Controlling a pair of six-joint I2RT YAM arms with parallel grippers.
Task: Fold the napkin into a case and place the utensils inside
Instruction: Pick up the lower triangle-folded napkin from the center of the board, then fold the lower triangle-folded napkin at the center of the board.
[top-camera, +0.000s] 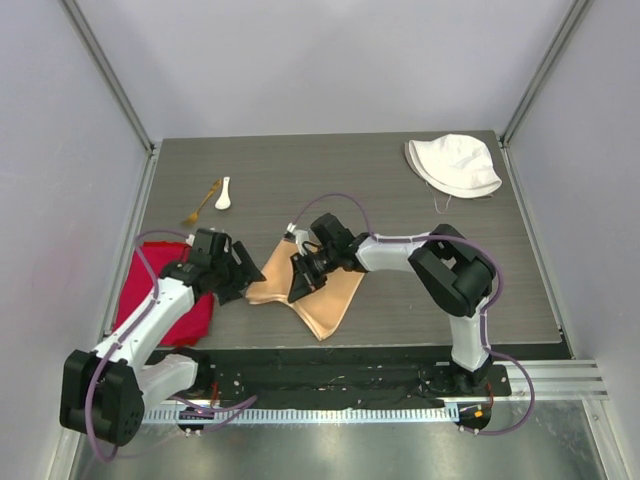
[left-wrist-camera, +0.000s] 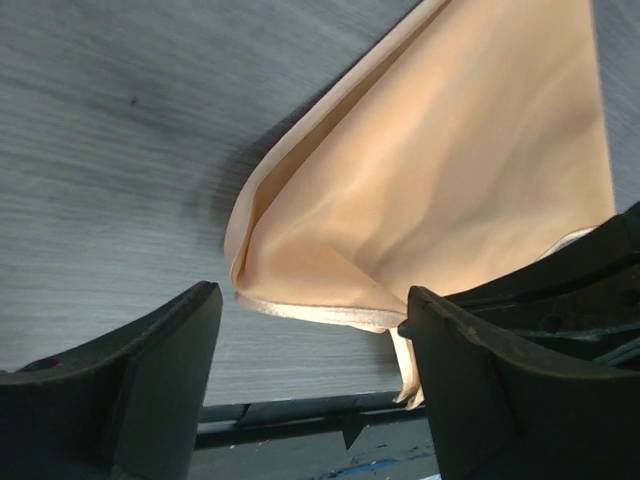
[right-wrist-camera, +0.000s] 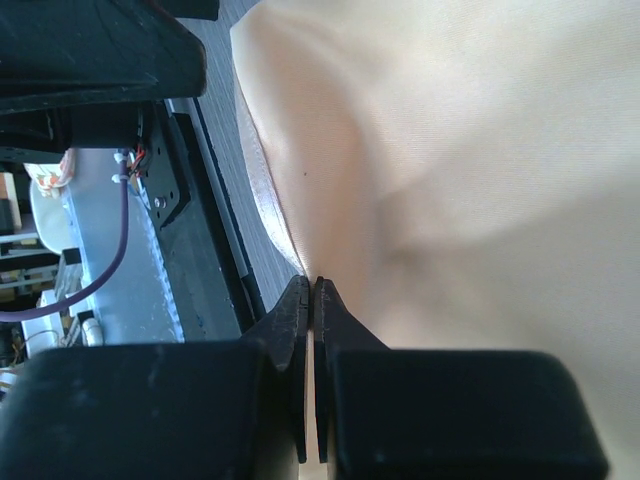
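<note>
Status: early folding stage; case not formed.

The napkin (top-camera: 338, 300) lies on the tabletop (top-camera: 400, 210) at centre front, between the two arms. It is an uneven, partly doubled shape with one point towards the near edge, not a narrow rectangle. The left wrist view shows a doubled edge at its left corner (left-wrist-camera: 250, 270), so at least one fold appears to be in place.

The left end effector (top-camera: 240, 275) sits at that corner with its jaws spread wide on either side of it, holding nothing. The right end effector (top-camera: 303, 278) is over the napkin's middle, jaws clamped together; the right wrist view shows a thin strip of cloth edge pinched between them (right-wrist-camera: 313, 300).

The spoon (top-camera: 223, 193) and fork (top-camera: 200, 207) lie together at the far left of the tabletop, well apart from the napkin and untouched. The red cloth (top-camera: 140, 290) lies under the left arm. The hat (top-camera: 455, 165) is at the far right.

Outstanding, by my reading: the remaining folds to make the case, then loading both utensils.
</note>
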